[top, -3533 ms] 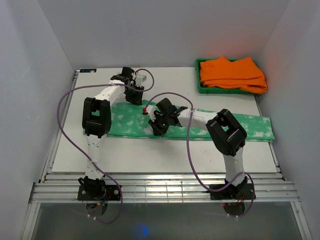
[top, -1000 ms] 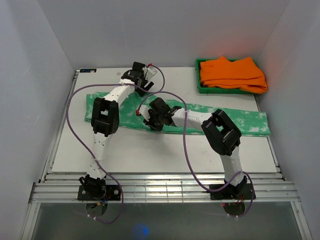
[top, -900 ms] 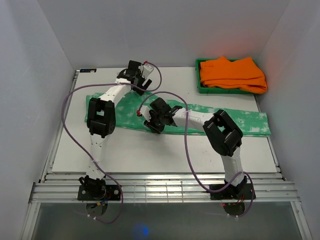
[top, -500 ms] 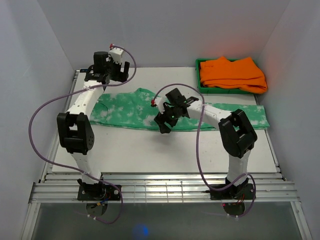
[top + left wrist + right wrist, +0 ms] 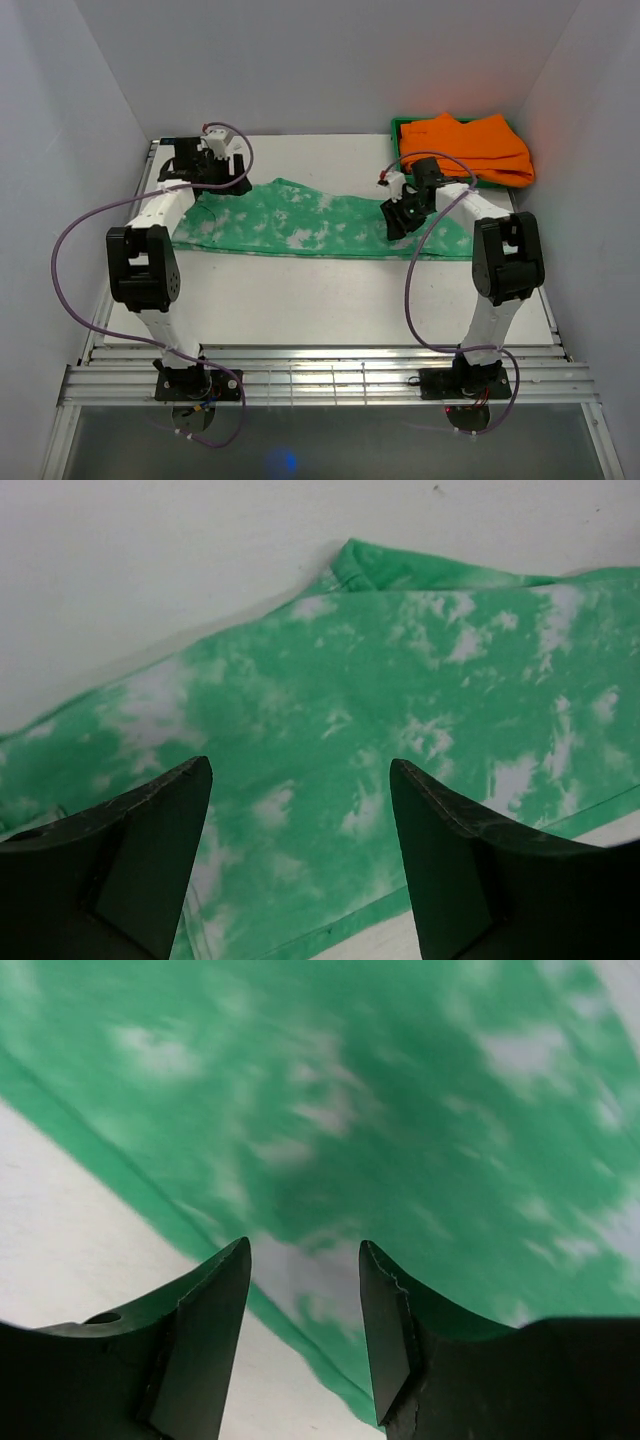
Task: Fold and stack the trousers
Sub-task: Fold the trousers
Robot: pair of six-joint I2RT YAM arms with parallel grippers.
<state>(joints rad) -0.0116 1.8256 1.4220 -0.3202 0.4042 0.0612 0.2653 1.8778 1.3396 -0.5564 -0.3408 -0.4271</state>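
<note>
The trousers [image 5: 300, 222] are green with white blotches and lie flat along the middle of the white table [image 5: 300, 300]. My left gripper [image 5: 215, 172] hovers over their far left end, open and empty. In the left wrist view the cloth [image 5: 380, 680] fills the space under the spread fingers [image 5: 300, 770]. My right gripper [image 5: 393, 222] hovers over the right part of the trousers, open and empty. In the right wrist view its fingers [image 5: 305, 1250] stand over the cloth's near hem [image 5: 330, 1110].
A green tray [image 5: 398, 172] at the back right holds folded orange garments [image 5: 465, 145]. White walls close in the table on three sides. Purple cables loop off both arms.
My left gripper has swung to the far left end of the trousers. My right gripper has moved from the middle to the right. The cloth's right end now reaches less far right.
</note>
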